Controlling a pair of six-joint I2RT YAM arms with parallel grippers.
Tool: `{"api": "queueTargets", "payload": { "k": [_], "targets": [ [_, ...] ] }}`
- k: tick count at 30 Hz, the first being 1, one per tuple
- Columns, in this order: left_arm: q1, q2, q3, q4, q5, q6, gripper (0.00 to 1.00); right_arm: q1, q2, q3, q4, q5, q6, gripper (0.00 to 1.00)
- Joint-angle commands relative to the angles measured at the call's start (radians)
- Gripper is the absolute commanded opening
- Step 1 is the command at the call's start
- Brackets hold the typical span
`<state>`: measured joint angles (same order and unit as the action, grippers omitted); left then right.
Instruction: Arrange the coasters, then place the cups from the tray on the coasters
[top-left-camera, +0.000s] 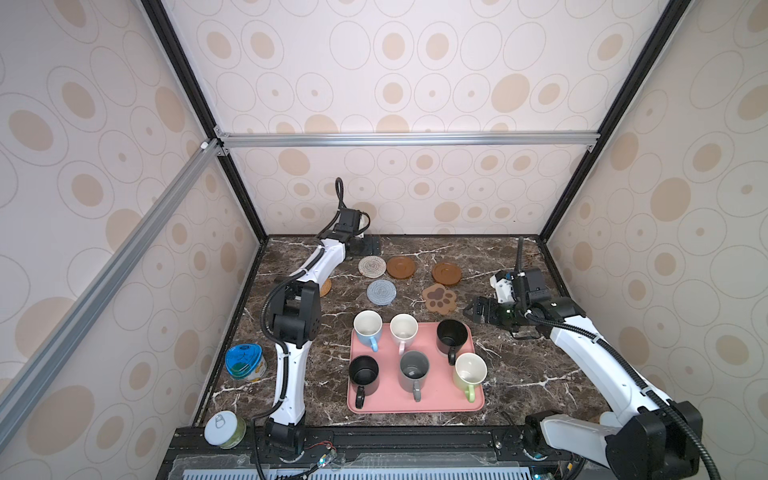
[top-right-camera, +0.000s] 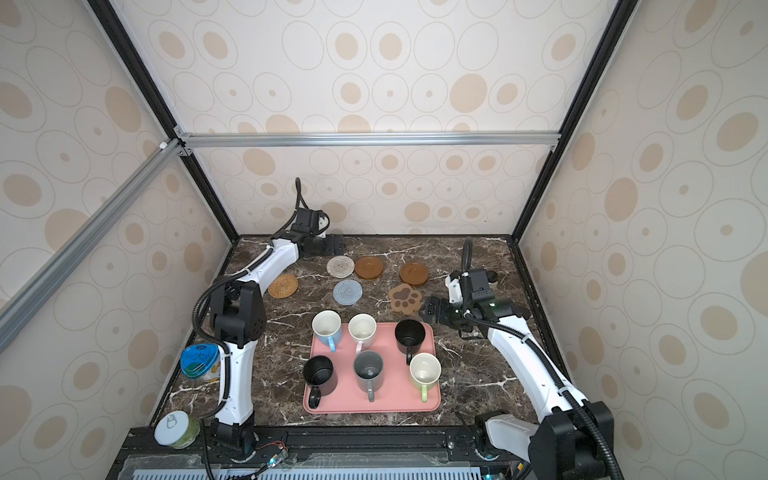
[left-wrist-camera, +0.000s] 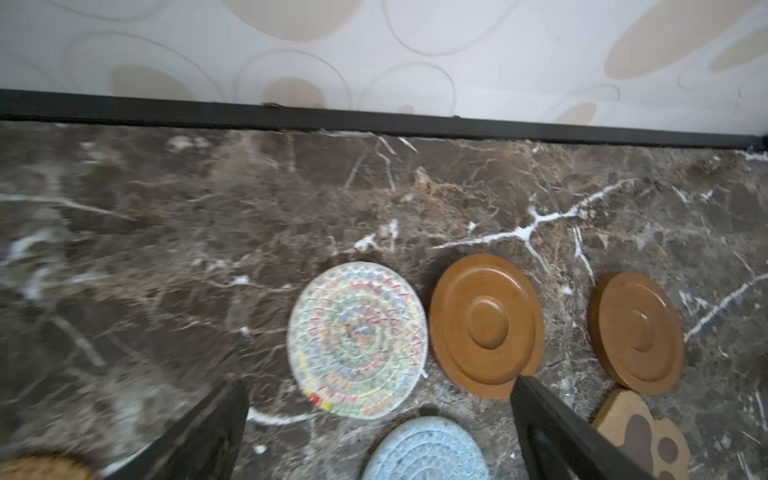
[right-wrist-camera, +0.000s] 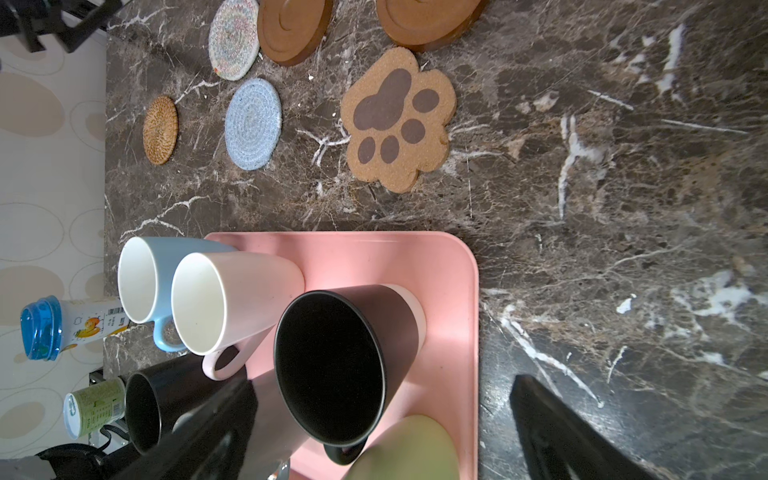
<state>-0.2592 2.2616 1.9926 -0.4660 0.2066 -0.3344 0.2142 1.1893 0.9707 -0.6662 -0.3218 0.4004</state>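
the coasters are laid out at the back of the table but bunched. the cream woven coaster (top-left-camera: 372, 266) sits just beside one wooden disc (top-left-camera: 401, 267), and the paw coaster (top-left-camera: 439, 299) is right up against the other wooden disc (top-left-camera: 446, 273); i can't tell whether they touch. to my eye that is the main risk: mugs set on such close neighbours could knock bodies or handles. a light mat could also slide if a finger nudges it. the rattan coaster (top-right-camera: 283, 285) lies close by the left arm's elbow, so a careless swing might drag it. the grey-blue coaster (top-left-camera: 381, 292) has more room.

all six cups stand on the pink tray (top-left-camera: 436, 395). the light blue cup (top-left-camera: 368, 326) and pale pink cup (top-left-camera: 403, 328) stand nearly rim to rim, so wide jaws coming down around one could tip its neighbour. the far black cup (top-left-camera: 451, 334) is nearest the right gripper (top-left-camera: 471, 311), with the green cup (top-left-camera: 469, 372), grey cup (top-left-camera: 414, 370) and other black cup (top-left-camera: 363, 374) in the near row.

the right gripper hangs between the paw coaster and the tray's far corner, jaws spread wide, gripping nothing. the left gripper (top-left-camera: 368, 246) is out at the back edge near the cream coaster, fingers equally wide and empty.
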Motion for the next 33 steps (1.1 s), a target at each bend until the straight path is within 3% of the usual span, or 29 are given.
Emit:
{"api": "queueTargets", "payload": {
  "k": [1, 9, 15, 20, 27, 33],
  "targets": [
    [-0.020, 0.081, 0.068, 0.023, 0.072, -0.034, 1.00, 0.008, -0.019, 0.011, -0.015, -0.005, 0.003, 0.99],
    [-0.045, 0.220, 0.178, 0.018, 0.129, -0.082, 1.00, 0.011, -0.022, 0.000, -0.021, -0.015, 0.009, 0.99],
    [-0.043, 0.255, 0.146, -0.014, 0.072, -0.098, 1.00, 0.016, -0.023, -0.009, -0.016, -0.015, 0.015, 0.99],
    [-0.042, 0.217, 0.048, -0.025, 0.020, -0.086, 1.00, 0.019, -0.019, -0.011, -0.018, -0.014, 0.015, 0.99],
    [-0.027, 0.064, -0.205, 0.056, -0.024, -0.082, 1.00, 0.020, -0.012, -0.008, -0.013, -0.012, 0.017, 0.99],
    [-0.009, -0.040, -0.393, 0.140, -0.011, -0.101, 1.00, 0.027, 0.011, -0.003, -0.003, -0.019, 0.023, 0.99]
  ]
}}
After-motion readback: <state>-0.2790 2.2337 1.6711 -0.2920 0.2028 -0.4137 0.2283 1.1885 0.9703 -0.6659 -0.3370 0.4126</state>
